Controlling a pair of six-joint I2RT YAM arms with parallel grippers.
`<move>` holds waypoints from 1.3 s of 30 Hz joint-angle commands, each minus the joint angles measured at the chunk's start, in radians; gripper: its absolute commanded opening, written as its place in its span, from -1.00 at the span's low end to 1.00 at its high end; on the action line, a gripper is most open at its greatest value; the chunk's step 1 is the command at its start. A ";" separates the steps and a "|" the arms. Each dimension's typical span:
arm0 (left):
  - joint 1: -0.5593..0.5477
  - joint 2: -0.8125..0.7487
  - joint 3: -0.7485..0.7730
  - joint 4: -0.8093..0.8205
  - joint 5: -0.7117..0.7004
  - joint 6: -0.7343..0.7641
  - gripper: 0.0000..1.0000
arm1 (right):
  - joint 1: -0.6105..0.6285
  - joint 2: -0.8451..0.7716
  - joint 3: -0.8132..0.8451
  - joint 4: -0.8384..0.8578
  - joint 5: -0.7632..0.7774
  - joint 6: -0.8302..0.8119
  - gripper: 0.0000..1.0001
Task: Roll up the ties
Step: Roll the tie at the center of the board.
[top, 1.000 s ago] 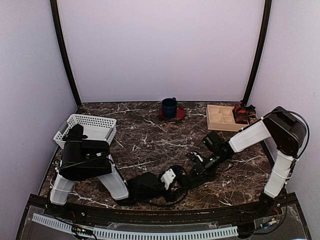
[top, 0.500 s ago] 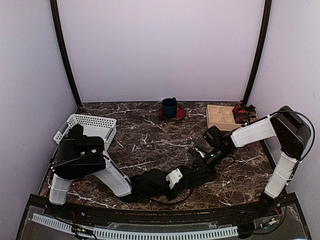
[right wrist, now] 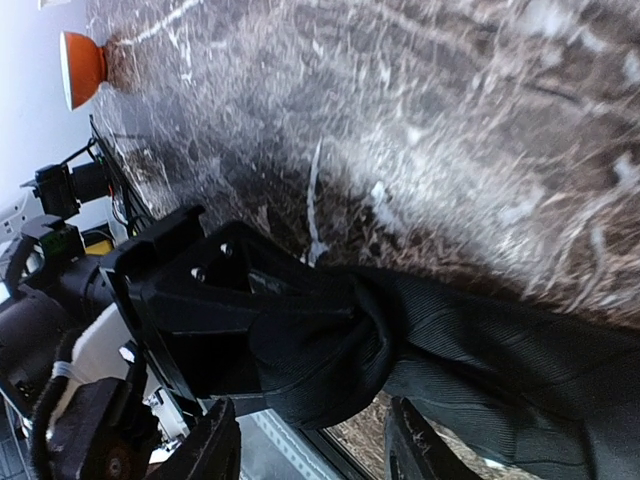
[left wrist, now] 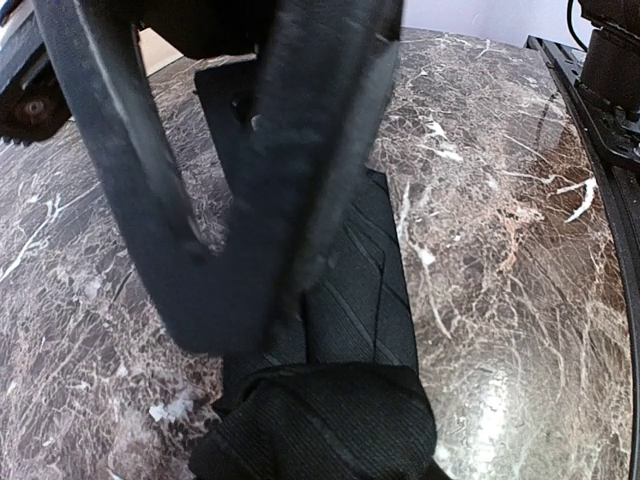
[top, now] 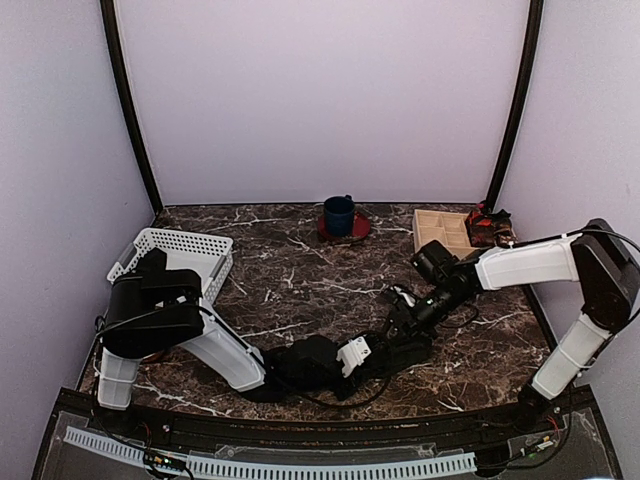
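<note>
place: robot test booth | evidence: plain lilac walls point(top: 320, 100), black frame posts point(top: 125, 100), marble-print table point(top: 300, 280)

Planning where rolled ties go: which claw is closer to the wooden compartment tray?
Right. The right claw sits mid-table, in front of the wooden tray; the left claw is farther, nearer the front edge and more to the left.

Tie point(left wrist: 350, 300), black, one item. Soft ribbed fabric with faint diagonal stripes. Lies on the marble table point(top: 300, 280), toward its 6 o'clock edge in the overhead view. One stretch flat and unrolled; the end at 6 o'clock in the left wrist view is bunched into a loose, partial coil.
</note>
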 commanded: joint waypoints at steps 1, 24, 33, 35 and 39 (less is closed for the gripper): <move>-0.004 0.046 -0.039 -0.258 0.023 0.011 -0.27 | 0.045 0.010 -0.018 0.034 -0.005 0.035 -0.03; -0.004 -0.015 -0.047 -0.222 -0.003 0.048 0.29 | 0.061 0.054 -0.112 0.095 0.050 0.023 -1.00; -0.004 -0.047 -0.055 -0.121 0.043 0.032 0.55 | -0.041 0.041 -0.171 0.070 0.090 -0.077 -1.00; -0.004 -0.051 -0.070 -0.101 0.048 0.010 0.60 | -0.063 0.032 -0.193 0.071 0.103 -0.091 -1.00; -0.004 -0.053 -0.097 -0.035 0.070 -0.002 0.65 | -0.086 0.045 -0.212 0.077 0.142 -0.095 -1.00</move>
